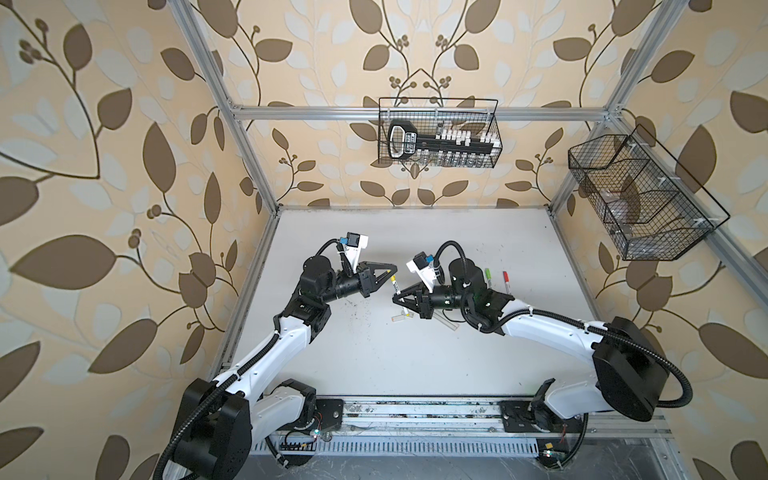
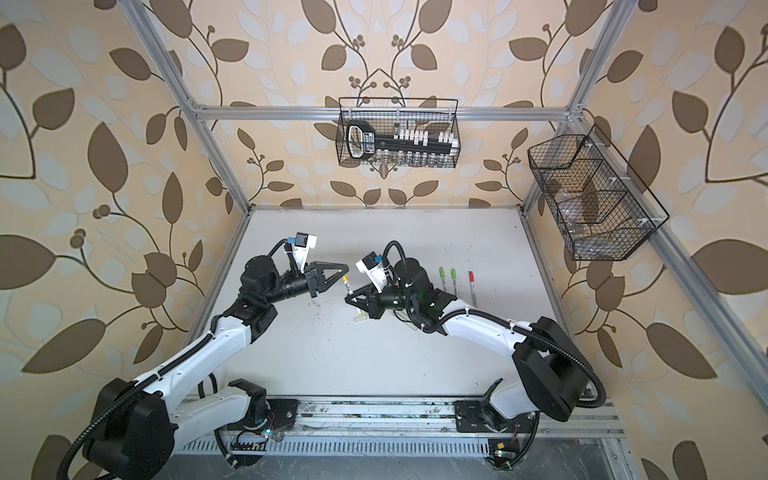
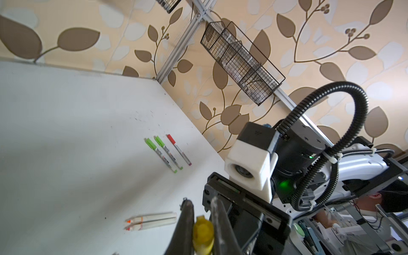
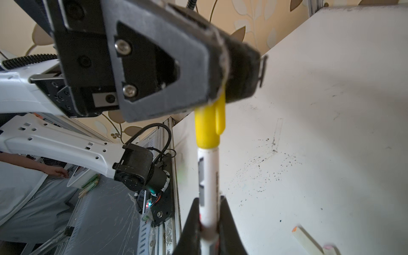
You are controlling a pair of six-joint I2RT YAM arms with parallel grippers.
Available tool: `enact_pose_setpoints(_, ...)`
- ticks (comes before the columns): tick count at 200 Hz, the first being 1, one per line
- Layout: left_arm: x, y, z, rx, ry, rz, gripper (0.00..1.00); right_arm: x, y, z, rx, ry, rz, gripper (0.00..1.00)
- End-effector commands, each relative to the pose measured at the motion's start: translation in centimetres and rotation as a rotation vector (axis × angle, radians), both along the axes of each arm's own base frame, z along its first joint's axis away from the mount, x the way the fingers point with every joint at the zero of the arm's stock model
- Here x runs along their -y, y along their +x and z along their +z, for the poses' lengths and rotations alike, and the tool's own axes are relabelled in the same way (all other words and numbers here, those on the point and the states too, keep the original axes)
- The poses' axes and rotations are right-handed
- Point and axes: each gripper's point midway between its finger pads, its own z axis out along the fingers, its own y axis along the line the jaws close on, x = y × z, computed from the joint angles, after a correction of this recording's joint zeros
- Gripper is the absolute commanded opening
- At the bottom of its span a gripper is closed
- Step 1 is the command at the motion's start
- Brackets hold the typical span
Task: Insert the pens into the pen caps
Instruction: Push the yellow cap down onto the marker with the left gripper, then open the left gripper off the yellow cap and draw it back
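Observation:
A white-barrelled pen (image 4: 207, 176) hangs in the air over the middle of the table, with a yellow pen cap (image 4: 209, 125) on its far end. My right gripper (image 4: 208, 205) is shut on the barrel. My left gripper (image 3: 201, 212) is shut on the yellow cap (image 3: 203, 234), facing the right one. In both top views the two grippers (image 1: 392, 272) (image 1: 397, 297) meet tip to tip with the pen (image 2: 348, 287) between them. Two green-capped pens (image 3: 161, 154) and a red-capped pen (image 3: 178, 150) lie side by side behind the right arm.
Two thick whitish pens with orange tips (image 3: 152, 220) lie on the table below the right gripper, and a short whitish cap (image 1: 399, 318) lies nearby. Wire baskets hang on the back wall (image 1: 438, 133) and the right wall (image 1: 644, 199). Dark ink specks (image 4: 260, 172) dot the table.

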Motion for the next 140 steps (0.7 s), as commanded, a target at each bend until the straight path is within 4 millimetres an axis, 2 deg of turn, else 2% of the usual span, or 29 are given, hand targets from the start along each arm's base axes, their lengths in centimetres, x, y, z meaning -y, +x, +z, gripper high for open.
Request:
enact_pose_setpoints(1,2.4,-4.4,-5.5,-0.135,0.109,-0.204,0.0,-0.4,2.6,13.0,0.335,0.242,-0.037,0.0)
enact_pose_setpoints(20,2.6,-4.6,-6.1,-0.146,0.119,-0.208,0.0,-0.1,2.6,15.4,0.379,0.265,-0.041,0.0)
enact_pose_setpoints(34,2.5,-4.5,-6.1,-0.142,0.122,-0.202,0.0,0.0,2.3,15.4,0.372,0.259,-0.03,0.0)
enact_pose_setpoints(49,2.4,-4.4,-5.9,-0.136,0.128,-0.189,0.0,-0.2,1.5,13.4,0.33,0.236,-0.012,0.0)
enact_pose_setpoints(76,2.2,-3.8,-5.4,-0.128,0.119,-0.169,0.0,-0.1,-0.2,8.6,0.222,0.182,0.023,0.0)
enact_pose_setpoints(98,2.0,-3.1,-4.0,-0.123,0.076,-0.168,0.0,0.1,-2.0,5.2,0.154,0.108,0.066,0.0)
enact_pose_setpoints(103,1.9,-2.9,-3.6,-0.119,0.067,-0.162,0.1,0.2,-2.3,4.4,0.136,0.087,0.074,0.0)
enact_pose_setpoints(110,1.6,-2.4,-3.0,-0.112,0.056,-0.143,0.37,0.5,-2.6,3.2,0.111,0.055,0.078,0.0)
enact_pose_setpoints(119,1.3,-2.0,-1.9,-0.091,0.032,-0.122,0.6,1.1,-2.6,1.7,0.079,0.014,0.068,0.0)
enact_pose_setpoints(126,0.9,-1.7,-1.0,-0.071,0.018,-0.097,0.84,1.8,-2.5,0.3,0.044,-0.022,0.053,0.0)
enact_pose_setpoints(135,0.4,-1.5,-0.1,-0.044,0.009,-0.073,0.97,2.9,-2.2,-1.4,-0.007,-0.061,0.023,0.0)
enact_pose_setpoints(140,0.2,-1.4,0.4,-0.032,0.009,-0.064,0.99,3.6,-1.9,-2.2,-0.035,-0.08,0.003,0.0)
